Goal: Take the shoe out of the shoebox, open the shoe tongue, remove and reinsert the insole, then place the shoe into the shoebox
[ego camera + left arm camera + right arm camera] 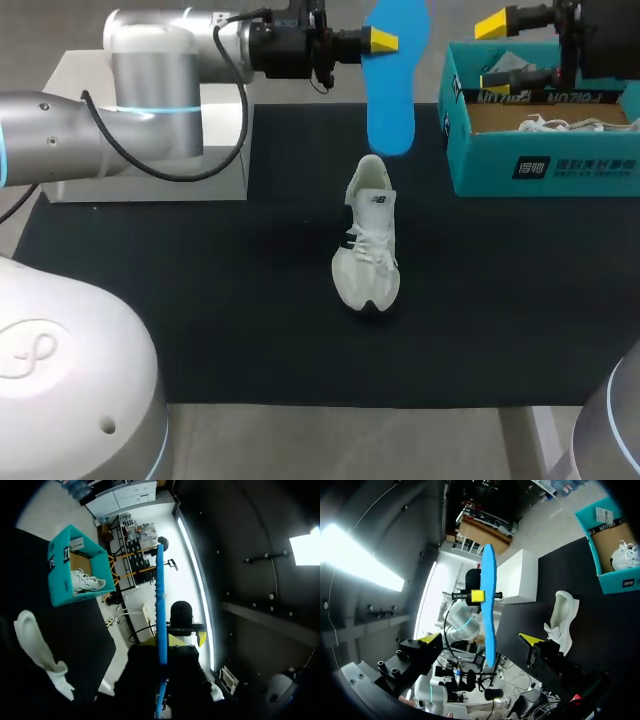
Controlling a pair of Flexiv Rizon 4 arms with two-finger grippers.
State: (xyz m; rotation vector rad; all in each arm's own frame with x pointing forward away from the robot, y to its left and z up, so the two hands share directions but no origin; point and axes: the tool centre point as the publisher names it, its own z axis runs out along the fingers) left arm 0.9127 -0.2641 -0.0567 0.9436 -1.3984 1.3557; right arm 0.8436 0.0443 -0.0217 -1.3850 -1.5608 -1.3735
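My left gripper [384, 41] is shut on a blue insole [391, 85] and holds it in the air above the back of the black mat. The left wrist view shows the insole [161, 605] edge-on, rising out of that gripper [162, 652]. Below it, a white shoe [368, 240] lies on the mat, heel towards the back; the wrist views show it too [37, 642] [563, 620]. My right gripper [498, 52] hovers open over the teal shoebox [545, 175], empty. From its wrist, the insole [488, 615] stands ahead of the open right gripper [480, 639], untouched.
A second white shoe [572, 125] lies inside the shoebox [59, 587], which stands at the back right. A white block [150, 185] sits at the back left under my left arm. The black mat [200, 320] covers the table.
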